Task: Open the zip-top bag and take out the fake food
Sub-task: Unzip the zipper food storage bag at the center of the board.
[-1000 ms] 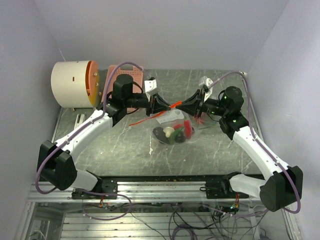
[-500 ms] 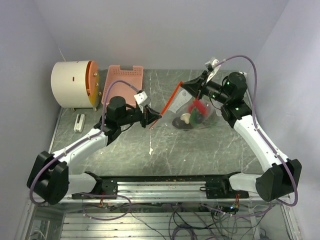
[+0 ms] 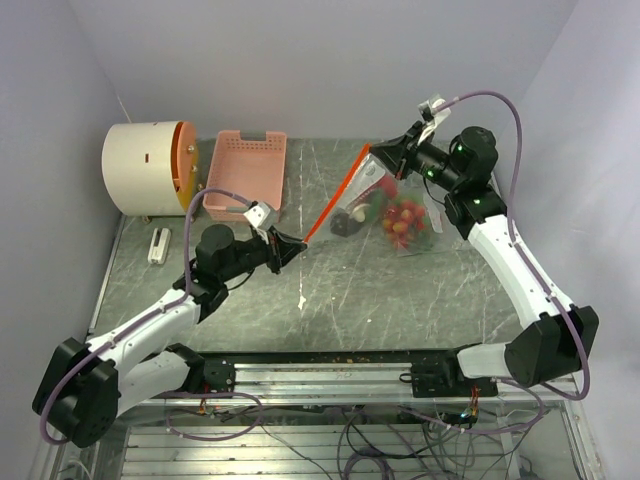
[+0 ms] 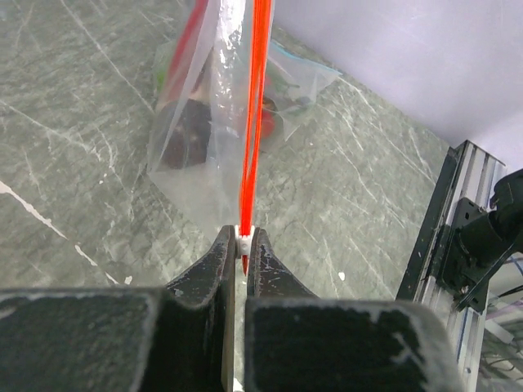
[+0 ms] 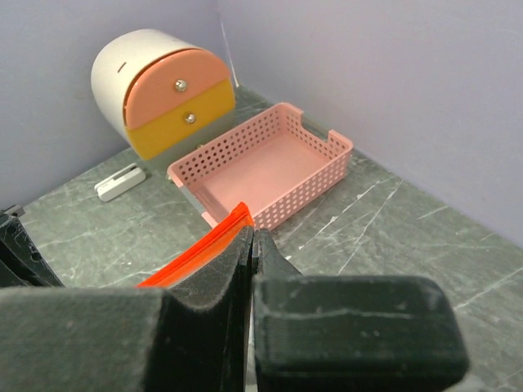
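The clear zip-top bag (image 3: pixel 372 190) hangs over the back right of the table, its orange zip strip (image 3: pixel 335 195) stretched in a slanted line between my grippers. My left gripper (image 3: pixel 297 243) is shut on the white slider (image 4: pixel 243 240) at the strip's near-left end. High at the strip's far end, my right gripper (image 3: pixel 380 155) is shut on the bag's top corner (image 5: pixel 233 219). The fake food (image 3: pixel 403 217), red, green and dark pieces, lies in the bottom of the bag. In the left wrist view the fake food (image 4: pixel 189 135) shows blurred through the plastic.
A pink slotted basket (image 3: pixel 247 170) stands at the back left, beside a cream round drawer unit (image 3: pixel 150 168) with orange fronts. A small white object (image 3: pixel 159 245) lies by the left wall. The metal rail (image 3: pixel 330 372) runs along the near edge.
The left gripper has drawn back toward the near left with the slider along the strip. The right gripper has lifted the bag up and to the back right, so the strip now runs stretched between them.
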